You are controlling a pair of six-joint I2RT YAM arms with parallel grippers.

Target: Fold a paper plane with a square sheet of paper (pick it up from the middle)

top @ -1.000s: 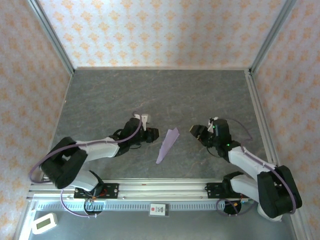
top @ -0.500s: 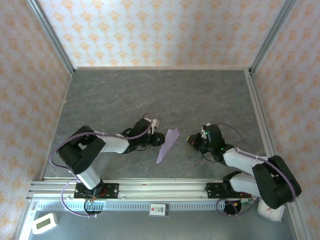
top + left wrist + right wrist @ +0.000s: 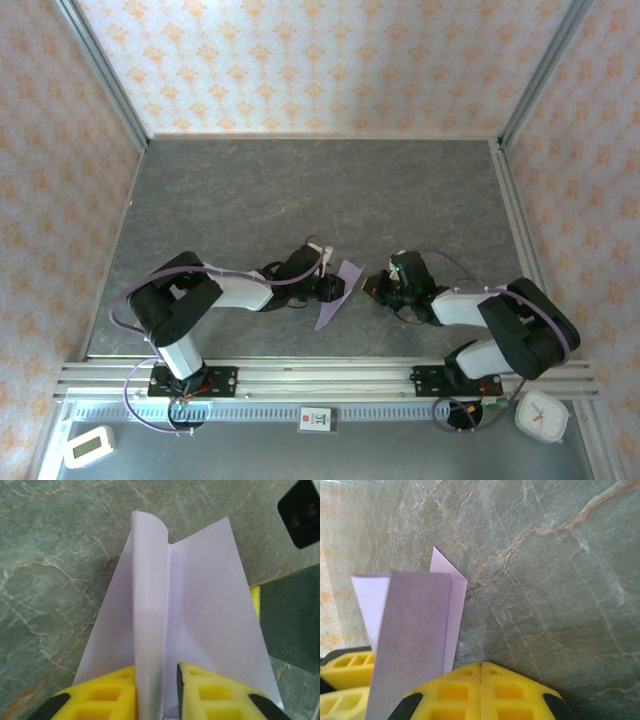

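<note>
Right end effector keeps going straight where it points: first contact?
Probably the paper plane: its flap overlaps the right end effector on one side. Dead ahead lies bare table; depth unclear.

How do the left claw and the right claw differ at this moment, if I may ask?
The left claw has its fingers slightly apart, while the right claw has them pressed together. The left claw has the raised centre fold of the paper plane between its fingers, not yet pinched; the right claw holds nothing. Both have yellow fingers and sit beside the plane.
</note>
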